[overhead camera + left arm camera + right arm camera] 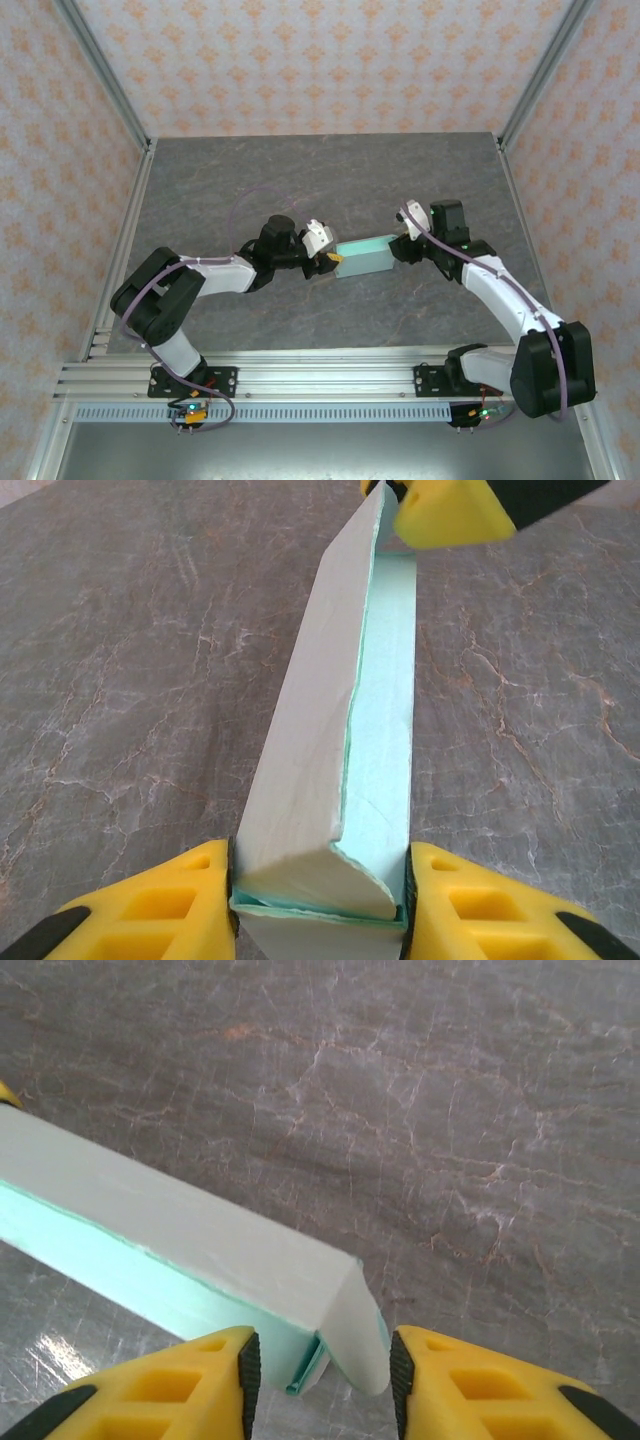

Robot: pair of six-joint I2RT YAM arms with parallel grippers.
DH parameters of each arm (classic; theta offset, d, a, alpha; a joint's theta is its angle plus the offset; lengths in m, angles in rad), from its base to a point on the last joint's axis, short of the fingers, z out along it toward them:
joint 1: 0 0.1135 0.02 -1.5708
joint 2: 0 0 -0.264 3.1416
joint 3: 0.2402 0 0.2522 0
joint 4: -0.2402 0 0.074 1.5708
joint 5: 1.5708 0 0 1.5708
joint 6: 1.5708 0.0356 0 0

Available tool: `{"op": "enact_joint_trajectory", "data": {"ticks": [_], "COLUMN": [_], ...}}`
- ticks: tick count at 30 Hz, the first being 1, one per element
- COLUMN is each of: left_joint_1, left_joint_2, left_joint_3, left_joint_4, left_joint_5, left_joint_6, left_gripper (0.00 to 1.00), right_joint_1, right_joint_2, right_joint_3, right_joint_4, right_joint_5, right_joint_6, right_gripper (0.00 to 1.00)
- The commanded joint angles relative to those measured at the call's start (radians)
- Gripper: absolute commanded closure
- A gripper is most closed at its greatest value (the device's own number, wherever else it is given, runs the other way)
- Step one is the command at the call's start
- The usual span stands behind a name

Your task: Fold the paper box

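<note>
The paper box (365,260) is a long, narrow, pale mint shape lying mid-table, between both arms. My left gripper (330,258) is shut on its left end. In the left wrist view both yellow pads press the box (330,710) side walls, the left gripper (320,900) spanning its width, and a folded end flap sits between them. My right gripper (402,246) is closing on the other end. In the right wrist view the right gripper (322,1360) has one pad by the box (180,1230) mint wall and the other at the rounded end flap (362,1330).
The grey marbled table (300,180) is walled in by patterned panels with metal posts at the corners. An aluminium rail (300,372) carrying both arm bases runs along the near edge.
</note>
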Motion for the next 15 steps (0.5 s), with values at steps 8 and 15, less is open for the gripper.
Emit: {"op": "enact_joint_trajectory", "data": {"ticks": [8,15], "left_joint_1": [0.005,0.004], "left_joint_2": [-0.037,-0.034], "left_joint_3": [-0.021,-0.018], "left_joint_4": [-0.037,-0.036], "left_joint_5": [-0.017,-0.016], "left_joint_6": [0.018,0.018], "left_gripper": [0.62,0.62], "right_joint_1": [-0.002,-0.003], "right_joint_2": [0.060,0.062], "right_joint_3": [0.087,0.094], "right_joint_4": [-0.056,-0.048], "right_joint_5": [-0.012,-0.025], "right_joint_6": [-0.050,-0.037], "right_gripper": [0.78,0.86]}}
